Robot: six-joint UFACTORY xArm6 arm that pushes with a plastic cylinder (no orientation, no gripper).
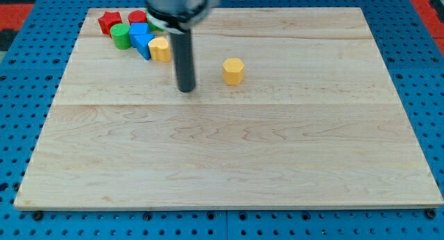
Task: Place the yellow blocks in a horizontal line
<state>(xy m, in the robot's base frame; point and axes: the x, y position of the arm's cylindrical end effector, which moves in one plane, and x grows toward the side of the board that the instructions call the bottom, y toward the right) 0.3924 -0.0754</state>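
Camera view: my tip (186, 89) rests on the wooden board (229, 164), in the upper half, left of centre. There are no jaws to report; the arm ends in a plain dark rod, holding nothing.

Two yellow blocks show. The yellow hexagon (234, 71) stands alone to the view's right of my tip and slightly higher, near but apart. The other yellow block (160, 49), its shape partly hidden by the rod, sits up and to the view's left of my tip, touching or just beside the blue block (142, 40) at the edge of a cluster in the top-left corner. That cluster also holds a green block (121, 36), a red star (109, 22) and a second red block (137, 18), partly hidden.

The relation that matters: the left yellow block lies higher on the board than the hexagon, so the pair is not yet level. My tip stands between them and below both. I judge the next push should either bring the left block down or nudge the hexagon up. The risk is dragging the blue block along.
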